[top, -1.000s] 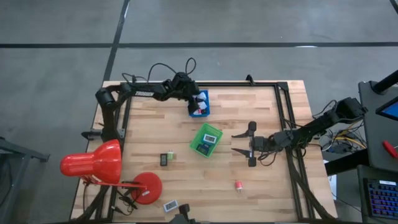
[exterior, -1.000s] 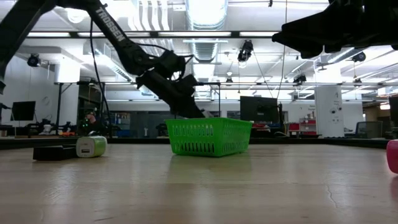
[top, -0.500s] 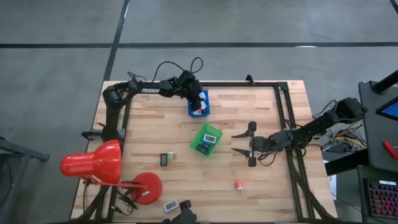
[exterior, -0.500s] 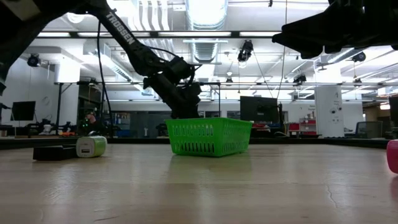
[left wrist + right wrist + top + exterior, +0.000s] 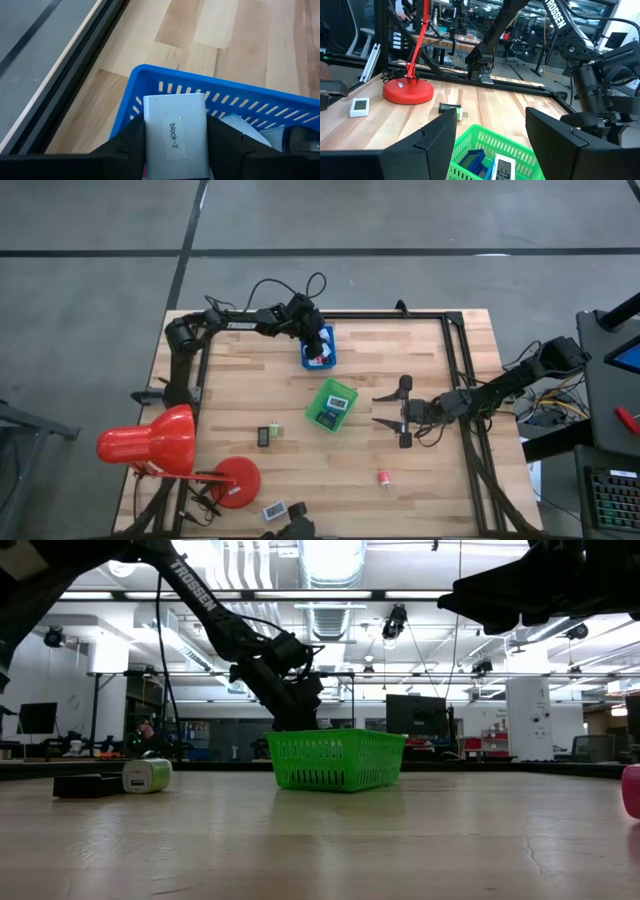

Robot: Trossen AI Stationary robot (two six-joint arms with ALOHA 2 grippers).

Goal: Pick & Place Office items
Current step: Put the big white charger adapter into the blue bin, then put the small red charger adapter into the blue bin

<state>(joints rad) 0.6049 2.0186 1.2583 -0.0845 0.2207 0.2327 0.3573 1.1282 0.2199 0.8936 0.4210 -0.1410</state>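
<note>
The blue tray sits near the table's far edge, and the left gripper hangs over it with a white block labelled "block-2" pinched between its two dark fingers, the block's upper end reaching the tray's slotted wall; other white pieces and a red one lie inside the tray, too small to tell apart. Just beside the blue tray, toward the table's middle, stands the green tray, which holds blue pieces and a white item with a dark face. Well apart from the blue tray, a dark item, a green-and-white charger beside it, a small pink piece and a white flat piece lie on the bare wood, the last near the red lamp. The right gripper waits beside the green tray with its fingers spread and nothing between them. A second ago the left arm was more bent and its gripper hung a little higher over the blue tray. The low view hides the blue tray behind the green one.
</note>
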